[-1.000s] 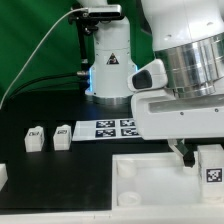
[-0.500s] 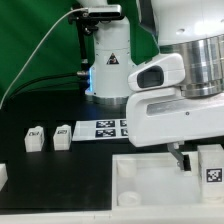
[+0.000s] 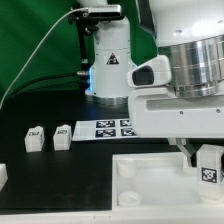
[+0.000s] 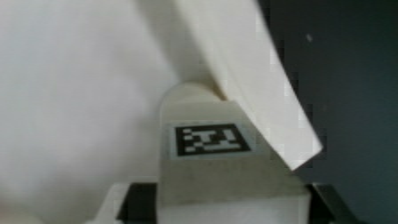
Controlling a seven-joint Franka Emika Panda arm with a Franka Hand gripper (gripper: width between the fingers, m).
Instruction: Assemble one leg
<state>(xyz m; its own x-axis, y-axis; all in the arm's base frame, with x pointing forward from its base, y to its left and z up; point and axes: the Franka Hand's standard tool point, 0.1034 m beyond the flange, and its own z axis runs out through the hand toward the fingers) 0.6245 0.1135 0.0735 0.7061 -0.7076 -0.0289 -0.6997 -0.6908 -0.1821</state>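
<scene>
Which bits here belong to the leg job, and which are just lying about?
In the job:
- leg, gripped in the hand
- panel with round sockets

Lying about:
- two loose legs, on the exterior view's left
- marker board
- white part, cut off at the exterior view's left edge

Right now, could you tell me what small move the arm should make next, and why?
Probably turn the leg to screw it into the corner of the panel. The pincer grips it on both sides, and it stands upright over the panel at the exterior view's right; whether it is seated I cannot tell.
</scene>
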